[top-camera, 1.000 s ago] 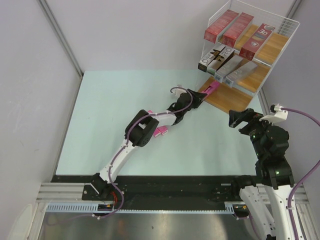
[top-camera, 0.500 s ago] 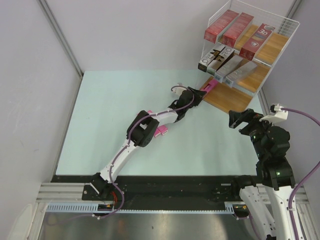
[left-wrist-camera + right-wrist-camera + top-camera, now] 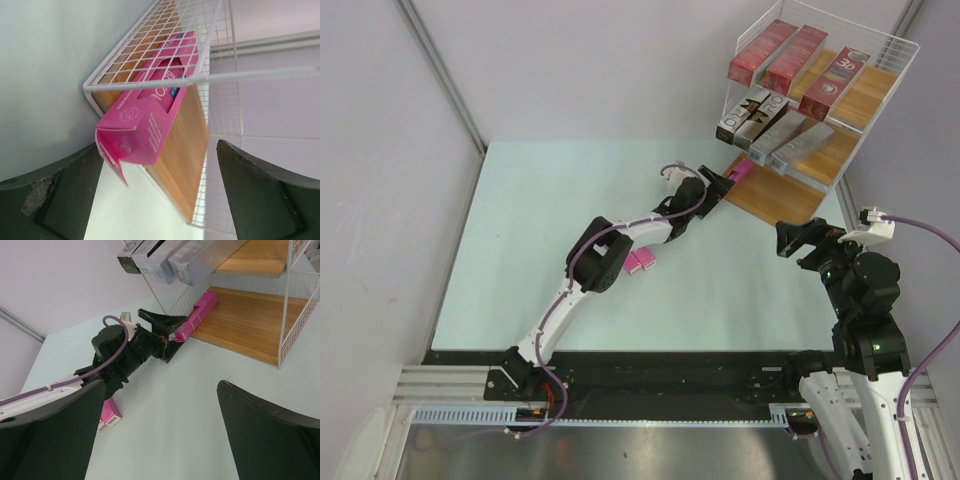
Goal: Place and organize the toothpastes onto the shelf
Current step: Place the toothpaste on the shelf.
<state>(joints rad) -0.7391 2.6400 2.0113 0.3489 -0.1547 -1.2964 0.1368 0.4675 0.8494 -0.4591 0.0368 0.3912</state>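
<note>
Shelf (image 3: 883, 62): white wire-grid frame with three flat light-brown wooden boards; stands at 1 o'clock on the surface (image 3: 540, 230), a smooth pale-green sheet.
Top board: three dark red toothpaste cartons (image 3: 790, 55), long and slim, side by side.
Middle board: two black-and-white and two silver-grey cartons (image 3: 778, 128), glossy, lying parallel; their ends jut past the board's edge.
Bottom board: one bright pink carton (image 3: 150, 112) lies flat along the board's left edge just inside the wire wall; its long axis runs toward 1 o'clock; the near end overhangs the board, with a creased end flap hanging loose.
Left gripper (image 3: 720, 182): black, fingers spread apart on either side of the carton's overhanging end; the wrist view shows a gap on both sides, no contact.
Right gripper (image 3: 786, 240): fingers wide apart, holding nothing; hovers above the surface at 5 o'clock from the pink carton, well apart from it.
Loose pink cartons (image 3: 638, 263): on the surface beside the left arm's elbow, at 7 o'clock from the left gripper; partly hidden, so I cannot tell the count.
</note>
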